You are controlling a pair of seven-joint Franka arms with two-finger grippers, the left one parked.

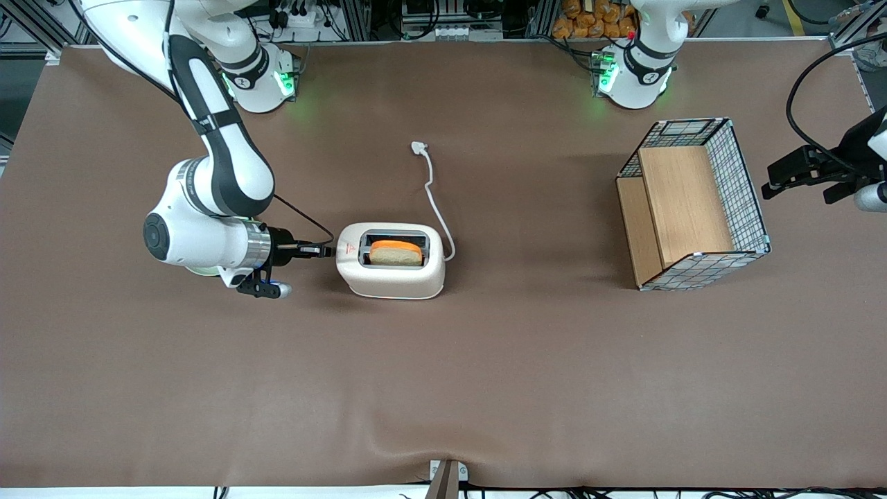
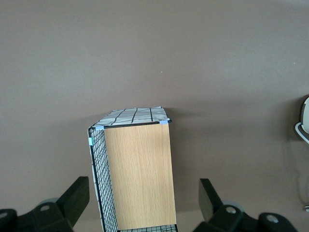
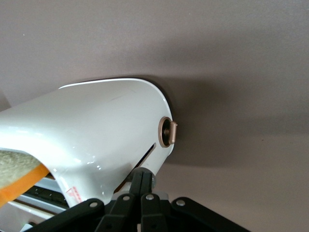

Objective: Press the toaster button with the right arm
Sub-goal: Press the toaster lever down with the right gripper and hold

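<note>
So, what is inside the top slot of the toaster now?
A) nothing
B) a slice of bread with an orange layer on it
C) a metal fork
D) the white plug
B: the front view shows a slice of bread topped with orange in the toaster, the gripper at its narrow end.

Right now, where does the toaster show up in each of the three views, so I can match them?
Front view: the toaster stands mid-table, the gripper at its narrow end.
Right wrist view: the toaster fills the close foreground, the toaster button on its end.
Left wrist view: only a white sliver of it shows at the picture's edge.
Shared landmark: the brown table cover.
</note>
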